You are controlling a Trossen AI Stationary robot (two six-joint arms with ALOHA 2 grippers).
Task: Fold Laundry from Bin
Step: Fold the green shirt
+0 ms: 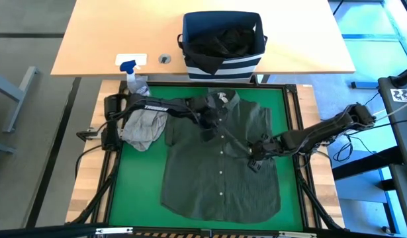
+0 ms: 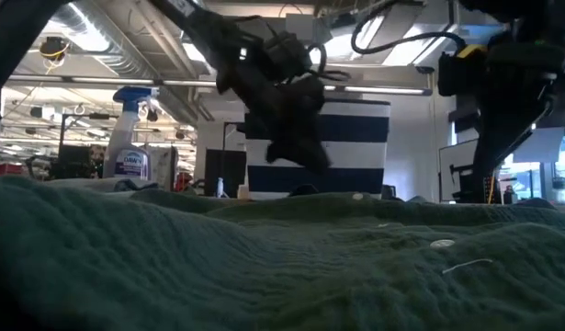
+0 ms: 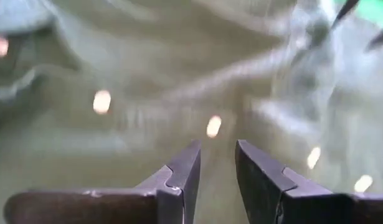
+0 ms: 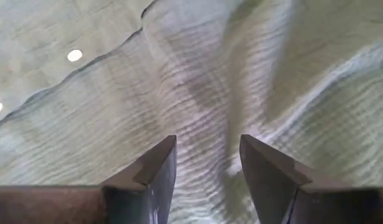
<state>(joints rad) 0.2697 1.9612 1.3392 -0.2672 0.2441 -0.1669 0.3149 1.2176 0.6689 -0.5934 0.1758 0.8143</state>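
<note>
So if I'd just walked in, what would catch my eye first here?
Probably the dark olive shirt spread flat, buttons up, across the green mat. Both arms hang over it: the left tool near the collar, the right tool over the middle, each with fingers apart and holding nothing. Behind the mat stands the striped bin with black cloth inside, and a crumpled grey garment lies at the mat's left edge.

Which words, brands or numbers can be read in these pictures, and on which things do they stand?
"TROSSEN": white lettering on the left arm, only just legible in the high view.
"Dawn": label of the spray bottle, low view; the smaller print is too blurred to read.
The white card on the table shows no readable text.
</note>
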